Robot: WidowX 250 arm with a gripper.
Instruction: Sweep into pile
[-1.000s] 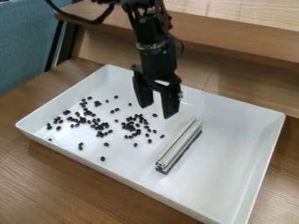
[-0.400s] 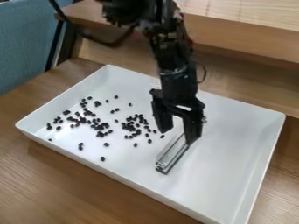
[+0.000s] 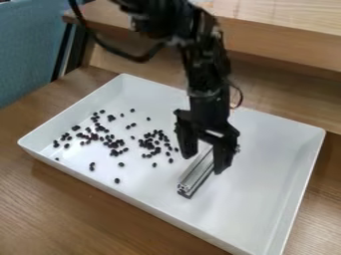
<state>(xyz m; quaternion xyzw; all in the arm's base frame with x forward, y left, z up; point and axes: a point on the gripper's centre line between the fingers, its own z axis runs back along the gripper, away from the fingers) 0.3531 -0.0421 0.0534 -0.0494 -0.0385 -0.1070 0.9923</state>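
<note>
Wood table (image 3: 80, 219), white tray (image 3: 259, 199) on it. My gripper (image 3: 204, 162) points down, fingers spread wide about the metal bar's (image 3: 198, 173) far part, near mid-tray, gripping nothing. Beans (image 3: 114, 144) scatter toward the tray's left corner. An off-centre pinch could let the bar twist mid-sweep, missing beans. My arm (image 3: 208, 74) slants down from the top edge.

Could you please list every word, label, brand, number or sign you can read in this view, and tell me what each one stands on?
There is no text that I can read.
White tray: no lettering seen.
Slotted metal bar: no readable marking.
Small black beans: none.
Black gripper: no readable label or number.
</note>
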